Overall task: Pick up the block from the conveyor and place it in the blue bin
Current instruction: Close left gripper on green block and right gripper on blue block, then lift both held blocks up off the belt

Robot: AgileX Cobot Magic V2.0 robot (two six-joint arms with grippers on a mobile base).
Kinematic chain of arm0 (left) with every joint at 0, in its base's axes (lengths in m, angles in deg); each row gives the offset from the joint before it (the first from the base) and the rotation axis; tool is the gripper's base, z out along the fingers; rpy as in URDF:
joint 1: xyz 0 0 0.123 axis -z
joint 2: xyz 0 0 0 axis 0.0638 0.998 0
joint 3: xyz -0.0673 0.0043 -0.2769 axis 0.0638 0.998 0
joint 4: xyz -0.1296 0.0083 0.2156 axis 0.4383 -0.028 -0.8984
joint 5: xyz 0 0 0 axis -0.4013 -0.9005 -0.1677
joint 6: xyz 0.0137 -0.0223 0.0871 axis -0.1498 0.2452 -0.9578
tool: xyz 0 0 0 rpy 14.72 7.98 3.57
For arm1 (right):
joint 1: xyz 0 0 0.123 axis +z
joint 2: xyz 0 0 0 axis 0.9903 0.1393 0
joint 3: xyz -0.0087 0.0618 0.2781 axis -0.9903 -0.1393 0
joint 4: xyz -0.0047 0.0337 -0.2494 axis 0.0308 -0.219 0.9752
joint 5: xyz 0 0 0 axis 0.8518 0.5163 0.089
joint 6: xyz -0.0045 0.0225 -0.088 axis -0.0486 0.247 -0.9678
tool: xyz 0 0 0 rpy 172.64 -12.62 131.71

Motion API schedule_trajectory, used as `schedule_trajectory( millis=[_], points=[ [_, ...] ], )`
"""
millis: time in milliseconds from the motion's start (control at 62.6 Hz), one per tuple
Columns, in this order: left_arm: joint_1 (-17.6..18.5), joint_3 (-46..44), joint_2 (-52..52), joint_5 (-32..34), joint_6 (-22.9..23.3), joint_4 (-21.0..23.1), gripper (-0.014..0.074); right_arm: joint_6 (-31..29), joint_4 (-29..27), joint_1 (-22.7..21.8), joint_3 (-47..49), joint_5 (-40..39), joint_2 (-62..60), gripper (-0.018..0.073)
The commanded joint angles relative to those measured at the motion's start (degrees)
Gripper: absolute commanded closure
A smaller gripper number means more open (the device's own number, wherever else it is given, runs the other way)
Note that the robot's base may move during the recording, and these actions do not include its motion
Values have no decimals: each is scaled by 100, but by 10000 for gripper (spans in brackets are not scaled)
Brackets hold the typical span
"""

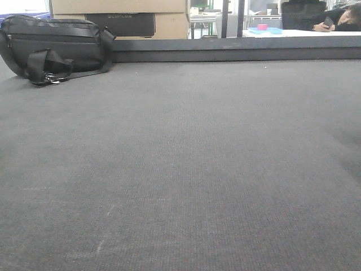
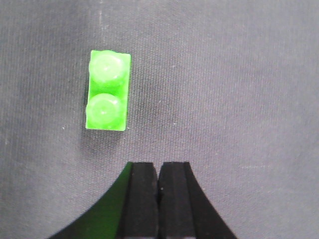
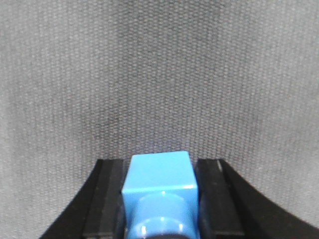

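Left jaws clenched, empty | green block (image 2: 107, 90) lies upper left of them on conveyor (image 2: 239, 74), long axis running up-frame | right jaws grasping a blue block (image 3: 159, 173)

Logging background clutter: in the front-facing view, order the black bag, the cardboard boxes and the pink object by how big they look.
1-2. black bag and cardboard boxes: near tie. The bag is closer to the camera and the boxes are cropped, so I won't rank them.
3. pink object: clearly smallest, far in the background.

Blue block (image 3: 159, 175) pinched in right gripper (image 3: 159, 162); green block (image 2: 107, 90) flat on conveyor (image 2: 229, 94).
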Motion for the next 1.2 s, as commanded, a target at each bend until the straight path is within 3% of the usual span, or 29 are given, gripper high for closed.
schedule_trajectory(
  millis=[0,208,351,575,655,814,862,1181],
  points=[
    [-5,-81,-10,-30,144,34,707,-32,317,-7,-65,97,-40,725],
    [-286,-809,389,-818,-112,34,707,-32,247,-7,247,416,-446,713],
    [-506,-1363,869,-889,-624,34,707,-32,154,-7,639,680,-787,713],
    [-542,-1700,1655,-813,-1099,-24,701,-32,-100,-7,792,627,-1035,713],
    [-519,-1700,1840,-827,-1099,-24,626,-32,-167,-7,792,604,-1035,713],
    [-494,-1700,2103,-827,-1084,-71,276,-32,-243,-7,792,480,-1035,713],
    [-494,-1700,2171,-827,-1027,-94,217,-32,-253,-7,792,461,-1035,713],
    [-494,-1187,2672,-346,-1028,-129,195,-32,-285,-7,792,386,-1035,713]
  ],
)
